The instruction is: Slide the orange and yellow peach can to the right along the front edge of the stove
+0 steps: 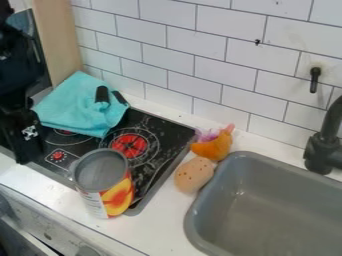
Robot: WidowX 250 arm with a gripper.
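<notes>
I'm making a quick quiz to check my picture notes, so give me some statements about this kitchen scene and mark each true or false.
The can has its open top facing up. True.
The turquoise cloth lies in the sink. False: it lies partly over the stove.
The spotted tan object is between the stove and the sink. True.
The faucet is left of the stove. False: it is to the right, by the sink.
</notes>
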